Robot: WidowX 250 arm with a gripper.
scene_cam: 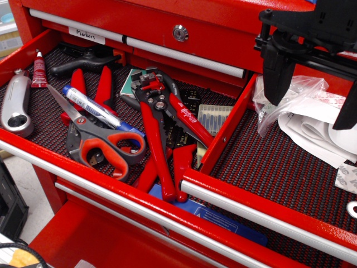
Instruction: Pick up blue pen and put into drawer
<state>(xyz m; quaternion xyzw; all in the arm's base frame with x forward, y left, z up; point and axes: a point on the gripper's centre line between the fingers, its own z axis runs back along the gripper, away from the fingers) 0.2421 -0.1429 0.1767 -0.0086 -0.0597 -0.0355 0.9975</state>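
Note:
The blue pen (92, 106), a white barrel with blue print and a blue cap, lies diagonally in the left drawer of red-handled tools, resting across the scissors (103, 146) and red pliers handles. The drawer (262, 167) with the dark mesh liner is open at the right, with a silver pull rail (251, 215), white papers (326, 137) and a clear plastic bag (301, 95) inside. My black gripper (309, 111) hangs over this right drawer, above the bag. Its jaws stand wide apart and hold nothing. It is far to the right of the pen.
The left drawer also holds a red wire stripper (164, 120), a grey utility knife (17, 103), a small red-and-white tube (39, 70) and a clear bit case (215, 117). A red divider wall (228, 128) separates the two drawers. A closed drawer labelled "Markers" (89, 34) sits above.

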